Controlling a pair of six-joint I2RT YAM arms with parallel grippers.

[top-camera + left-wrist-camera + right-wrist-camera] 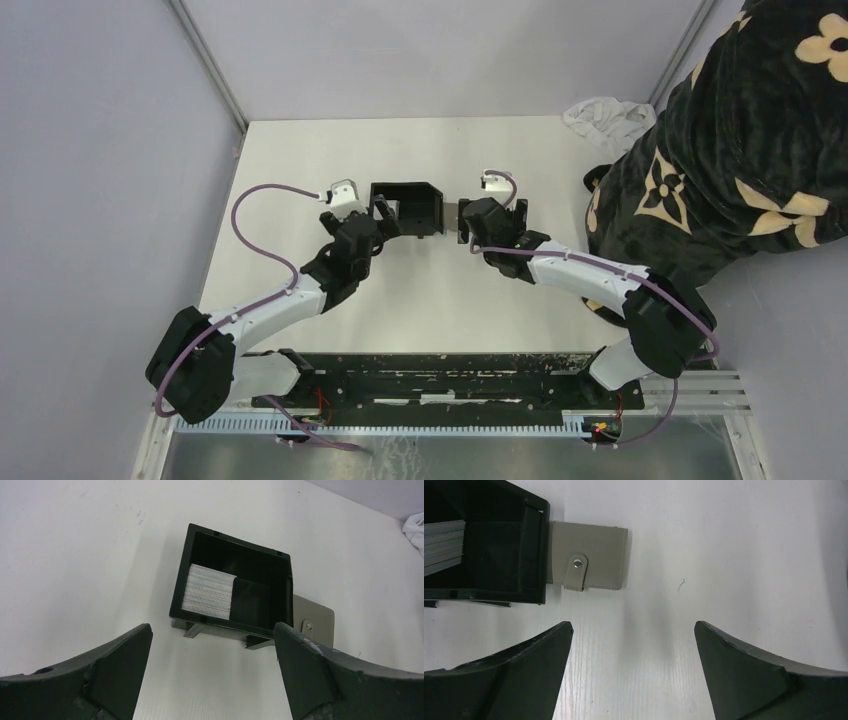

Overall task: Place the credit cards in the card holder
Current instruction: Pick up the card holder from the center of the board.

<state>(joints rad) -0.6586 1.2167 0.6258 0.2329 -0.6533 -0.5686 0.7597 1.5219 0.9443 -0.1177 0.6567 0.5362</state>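
The left end effector is open, its two dark fingers spread wide and holding nothing. Just ahead of it on the white desk sits a black open-top box that fits within the gap between the fingers. Inside the box, towards this end effector's left finger, a stack of silver-grey cards stands packed on edge against the wall. The other half of the box is dark and shows nothing inside.

The right end effector is also open and empty. The black box lies ahead of it and off to the left, beyond its left finger. The card holder, a tan pouch with stitched edges and a snap tab, lies flat on the desk just ahead of this end effector, its left side against the outer wall of the box. Whether it slips under that wall cannot be told.

From above, the two end effectors face each other with the box and pouch between them.
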